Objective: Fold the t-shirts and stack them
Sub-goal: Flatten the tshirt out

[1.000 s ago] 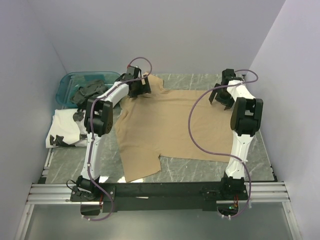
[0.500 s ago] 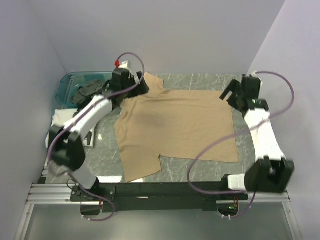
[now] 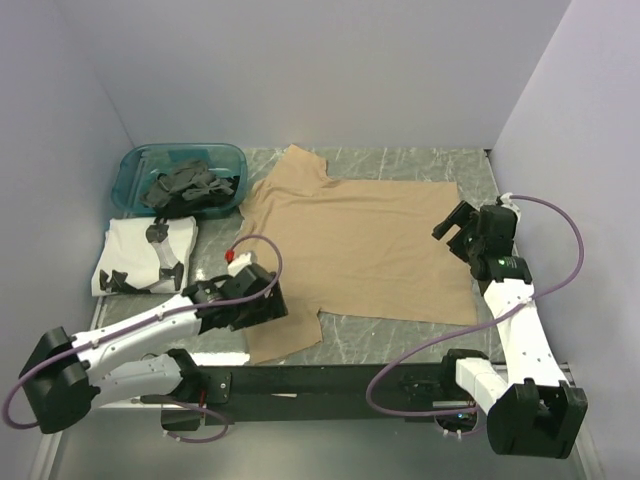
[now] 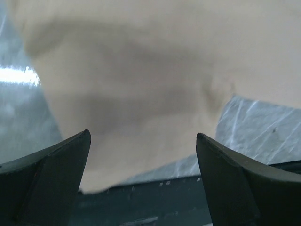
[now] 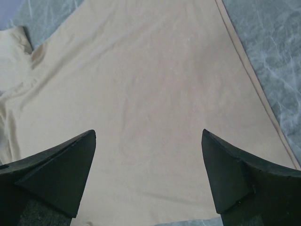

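Observation:
A tan t-shirt (image 3: 350,235) lies spread flat over the middle of the table. My left gripper (image 3: 268,308) hovers open over its near sleeve, close to the table's front edge; in the left wrist view the left gripper (image 4: 142,134) has tan cloth (image 4: 141,70) under it. My right gripper (image 3: 452,225) stands open above the shirt's right side; in the right wrist view the right gripper (image 5: 148,132) is empty over smooth fabric (image 5: 150,70). A folded white t-shirt with a dark print (image 3: 140,255) lies at the left. Dark t-shirts (image 3: 185,187) sit crumpled in the tub.
A teal see-through tub (image 3: 140,160) stands at the back left corner. The black rail (image 3: 330,380) with both arm bases runs along the near edge. Purple-grey walls close in the back and both sides. Marbled tabletop (image 3: 510,200) shows beside the shirt's hem.
My left arm swung from the shirt's far left sleeve down to its near sleeve. My right arm drew back from the far right corner along the hem. The shirt lies as it did before.

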